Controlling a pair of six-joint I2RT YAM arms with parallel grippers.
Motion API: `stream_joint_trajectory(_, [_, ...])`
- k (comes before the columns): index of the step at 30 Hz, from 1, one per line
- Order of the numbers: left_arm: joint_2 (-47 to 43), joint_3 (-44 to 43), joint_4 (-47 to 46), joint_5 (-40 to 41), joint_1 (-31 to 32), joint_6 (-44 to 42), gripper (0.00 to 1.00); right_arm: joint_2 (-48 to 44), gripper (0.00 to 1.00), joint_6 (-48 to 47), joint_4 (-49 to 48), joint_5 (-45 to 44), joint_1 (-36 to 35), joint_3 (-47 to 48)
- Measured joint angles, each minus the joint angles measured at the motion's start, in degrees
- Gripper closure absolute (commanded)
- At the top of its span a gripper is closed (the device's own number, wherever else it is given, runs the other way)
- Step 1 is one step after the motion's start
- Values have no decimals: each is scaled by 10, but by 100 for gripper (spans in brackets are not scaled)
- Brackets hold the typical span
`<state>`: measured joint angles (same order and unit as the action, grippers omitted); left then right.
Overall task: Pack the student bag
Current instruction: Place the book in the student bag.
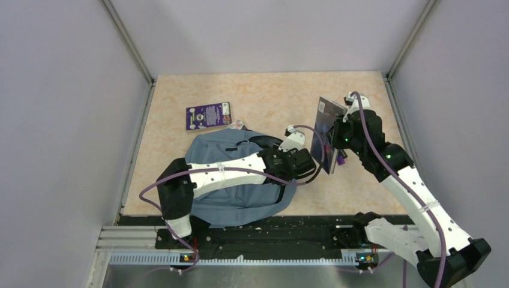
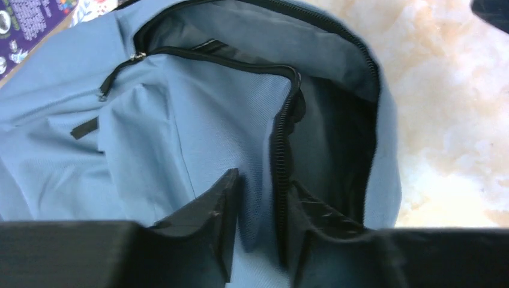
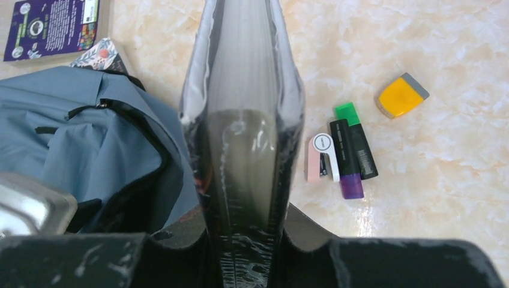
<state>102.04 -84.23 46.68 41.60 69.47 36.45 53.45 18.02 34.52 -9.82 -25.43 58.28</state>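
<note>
The grey-blue student bag (image 1: 240, 186) lies flat on the table under my left arm, its main zipper open. My left gripper (image 1: 287, 158) is closing on the zippered edge of the bag's opening (image 2: 282, 138), with fabric and zipper between the fingers (image 2: 223, 204). The dark inside of the bag shows past that edge. My right gripper (image 1: 340, 137) is shut on a shrink-wrapped book (image 1: 328, 133), held upright on its edge just right of the bag's mouth. The right wrist view shows the book (image 3: 243, 108) end-on, to the right of the bag (image 3: 90, 132).
A purple book (image 1: 208, 115) lies behind the bag, with a small floral item (image 3: 99, 55) beside it. Right of the held book lie a pink-and-white stapler (image 3: 321, 157), two black highlighters (image 3: 354, 150) with green and purple ends, and a yellow eraser (image 3: 402, 95). Walls enclose the table.
</note>
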Motion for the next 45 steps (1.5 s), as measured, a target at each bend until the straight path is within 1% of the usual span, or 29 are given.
stream_joint_trajectory(1, [0, 0, 10, 4, 0, 5, 91, -2, 100, 0, 3, 6, 0, 0])
stream_joint_trajectory(2, [-2, 0, 16, 12, 0, 9, 97, -4, 100, 0, 5, 11, 0, 0])
stream_joint_trajectory(3, [-5, 1, 21, 17, 0, 12, 100, -7, 100, 0, 10, 18, 0, 0])
stream_joint_trajectory(7, [-38, 18, 27, 33, 0, 20, 100, -26, 100, 7, 21, 57, 0, 0])
stream_joint_trajectory(10, [-89, 41, 14, 40, -1, 12, 100, -44, 100, 32, 7, 106, 0, -1])
stream_joint_trajectory(13, [-152, 69, -10, 41, -7, -1, 100, -57, 100, 74, -42, 167, 0, -20])
stream_joint_trajectory(16, [-231, 113, -53, 37, -21, -21, 100, -55, 100, 123, -105, 225, 0, -57])
stream_joint_trajectory(20, [-352, 192, -125, 15, -52, -50, 100, -30, 100, 176, -147, 280, -3, -109])
stream_joint_trajectory(22, [-398, 219, -151, -8, -73, -57, 100, -21, 100, 195, -150, 294, -6, -129])
stream_joint_trajectory(25, [-444, 242, -170, -35, -98, -66, 100, -13, 100, 220, -158, 309, -16, -152])
stream_joint_trajectory(29, [-463, 253, -179, -59, -108, -76, 100, -4, 100, 259, -199, 327, -30, -179])
stream_joint_trajectory(33, [-463, 257, -187, -83, -111, -84, 100, 25, 100, 298, -249, 337, -49, -201])
stream_joint_trajectory(40, [-449, 257, -203, -115, -118, -94, 100, 113, 100, 330, -326, 343, -118, -200])
stream_joint_trajectory(45, [-433, 258, -215, -138, -124, -96, 100, 174, 100, 339, -363, 347, -139, -198])
